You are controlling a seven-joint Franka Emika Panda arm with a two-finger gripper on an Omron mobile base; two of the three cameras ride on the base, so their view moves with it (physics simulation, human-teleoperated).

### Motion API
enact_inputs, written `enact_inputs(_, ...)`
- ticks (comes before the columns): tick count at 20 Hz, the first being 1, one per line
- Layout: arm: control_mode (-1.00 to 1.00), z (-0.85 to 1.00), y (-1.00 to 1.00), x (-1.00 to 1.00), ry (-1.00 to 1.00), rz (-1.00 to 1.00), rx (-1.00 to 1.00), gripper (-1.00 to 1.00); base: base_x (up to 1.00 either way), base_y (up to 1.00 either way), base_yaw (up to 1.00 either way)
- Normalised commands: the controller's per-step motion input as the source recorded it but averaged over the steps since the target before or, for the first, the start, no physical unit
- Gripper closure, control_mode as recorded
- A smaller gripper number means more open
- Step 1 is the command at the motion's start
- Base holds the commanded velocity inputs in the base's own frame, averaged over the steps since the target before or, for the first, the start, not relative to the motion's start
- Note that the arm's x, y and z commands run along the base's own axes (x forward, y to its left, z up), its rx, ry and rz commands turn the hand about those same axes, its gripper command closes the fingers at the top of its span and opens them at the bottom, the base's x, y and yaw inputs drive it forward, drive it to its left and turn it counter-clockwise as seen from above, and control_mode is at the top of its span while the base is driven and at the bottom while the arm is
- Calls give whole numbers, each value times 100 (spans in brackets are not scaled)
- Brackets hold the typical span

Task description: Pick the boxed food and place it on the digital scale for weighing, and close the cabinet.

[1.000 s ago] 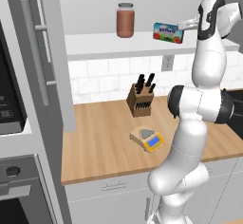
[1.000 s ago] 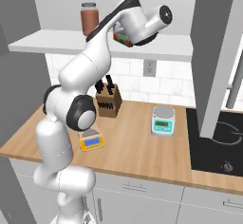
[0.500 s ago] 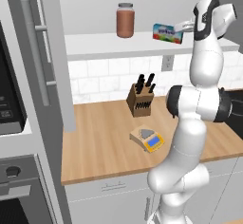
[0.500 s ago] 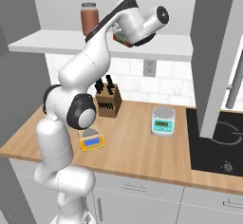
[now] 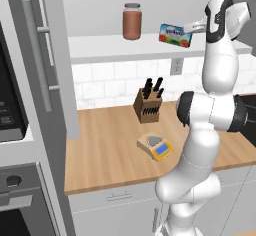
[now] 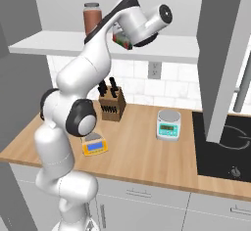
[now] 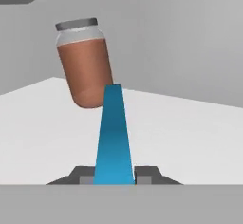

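the boxed food (image 6: 122,40) in the right base view is mostly covered by the arm. the hand view shows only its thin blue edge (image 7: 113,137), whose lower end hides the tool (image 7: 113,176) fingertips' inner faces.

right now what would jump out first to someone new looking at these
The tall white robot arm, reaching up to the open wall cabinet's white shelf, with its claw clamped on a flat blue carton with a red-green picture. Beside it stands a brown jar with a grey lid. Down on the wooden counter waits a small tan-yellow scale with a blue display.
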Motion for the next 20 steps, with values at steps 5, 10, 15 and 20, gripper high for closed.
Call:
enact_inputs(5,-100,0,0,-37,-10,0,0,100,0,0,0)
enact_inputs(10,-100,1,10,-65,-22,-3,0,100,0,0,0)
enact_inputs(15,-100,18,35,-85,-15,-6,0,100,0,0,0)
enact_inputs(20,-100,20,4,-100,1,-6,0,100,0,0,0)
